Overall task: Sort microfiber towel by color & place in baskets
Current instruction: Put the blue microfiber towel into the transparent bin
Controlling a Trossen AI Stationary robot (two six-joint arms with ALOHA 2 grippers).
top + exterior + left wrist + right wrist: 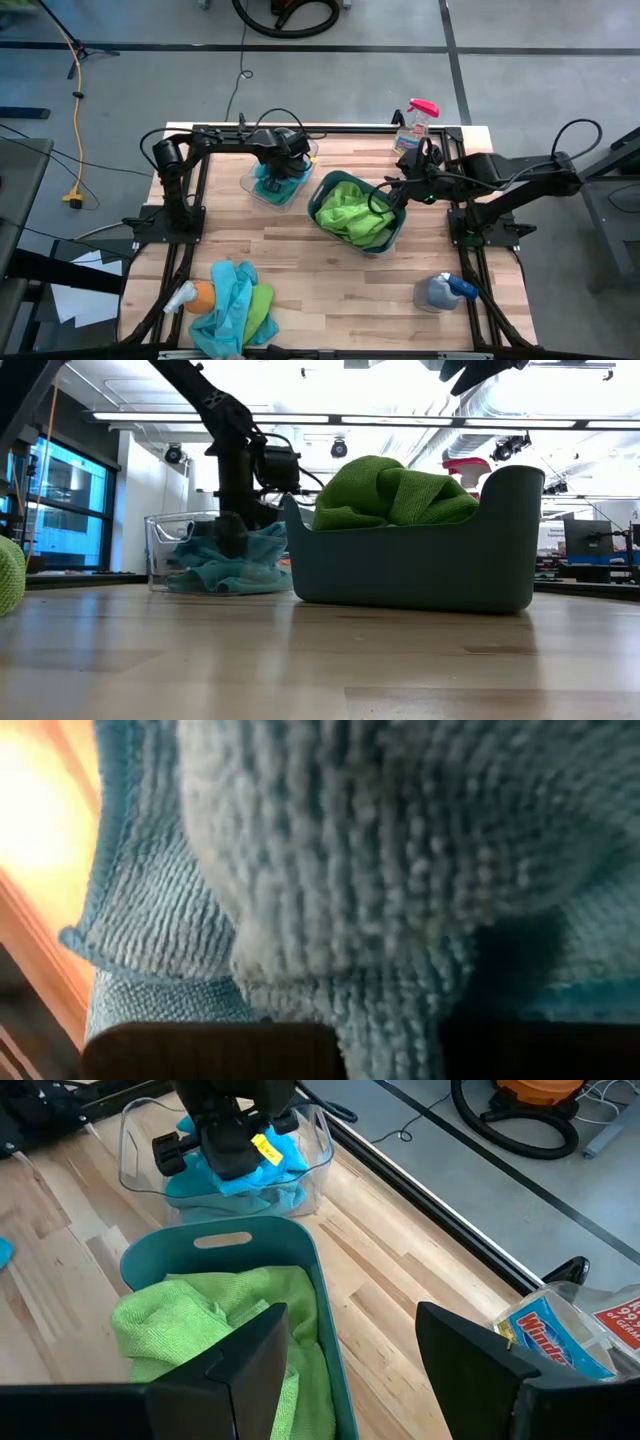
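Observation:
My left gripper [272,172] is down inside the clear basket [292,190], in the turquoise towels [232,565] that lie there. The left wrist view is filled by turquoise towel [380,870]. My right gripper [350,1325] is open and empty high above the right end of the teal-grey basket [395,228], which holds lime green towels [348,210]. A loose pile of turquoise and green towels [238,308] lies at the table's near left. My left gripper has a bunched fold of turquoise towel [390,1020] between its two fingers [210,1050]. The fingers point down into the clear basket from above. The towel rests on the other turquoise cloth in the basket and bulges up around the fingers; one layer or several, I cannot tell.
A spray bottle with a pink top [416,122] stands at the far right, with a blue and white label on it. A bottle with a blue top [446,290] lies at the near right. An orange thing [201,294] sits beside the towel pile. A black frame [180,215] borders the table.

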